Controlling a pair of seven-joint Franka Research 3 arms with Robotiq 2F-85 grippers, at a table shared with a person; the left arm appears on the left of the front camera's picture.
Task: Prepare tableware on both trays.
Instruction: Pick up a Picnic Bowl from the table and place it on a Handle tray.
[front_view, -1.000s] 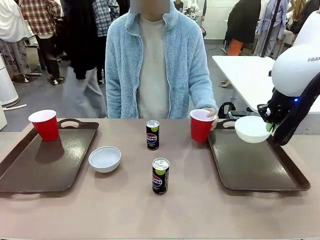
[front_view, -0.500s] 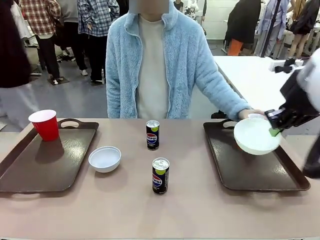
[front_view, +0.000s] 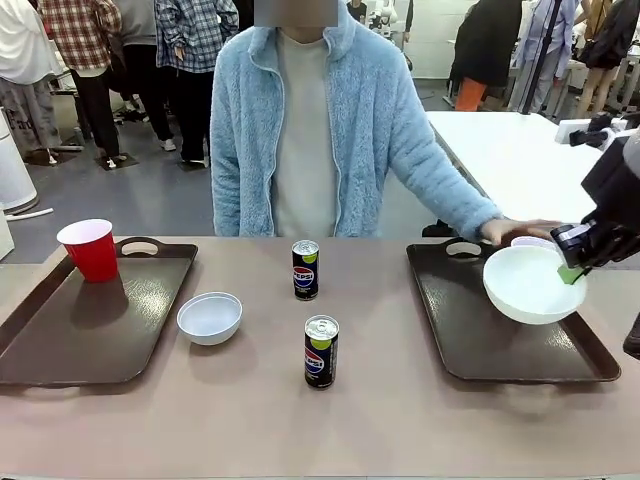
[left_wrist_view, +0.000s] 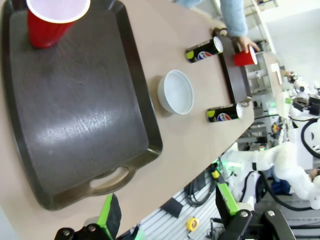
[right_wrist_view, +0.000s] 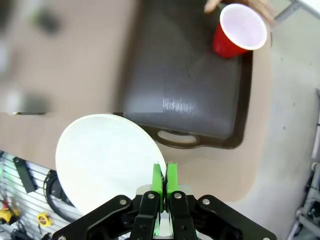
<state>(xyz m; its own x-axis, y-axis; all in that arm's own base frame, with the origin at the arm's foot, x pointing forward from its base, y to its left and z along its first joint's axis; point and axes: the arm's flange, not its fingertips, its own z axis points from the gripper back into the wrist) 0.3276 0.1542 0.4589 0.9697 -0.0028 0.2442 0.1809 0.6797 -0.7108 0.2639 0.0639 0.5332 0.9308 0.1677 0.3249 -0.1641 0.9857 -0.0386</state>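
Note:
My right gripper is shut on the rim of a white bowl, which hangs tilted by the near edge of the right tray. The right wrist view shows the pinched bowl in my right gripper, beside the tray's near edge. A person's hand holds a red cup at that tray's far corner. On the left tray a second red cup stands at the far left. Another white bowl and two Pepsi cans rest on the table. My left gripper is open, high up off the near side of the left tray.
The person in a light blue fleece stands at the table's far side, one arm stretched to the right tray. A white table stands behind on the right. Other people walk in the background.
The right gripper has carried the bowl to the right and a little higher, by the near edge of the right tray. The person moved the red cup from beside that tray to its far right corner.

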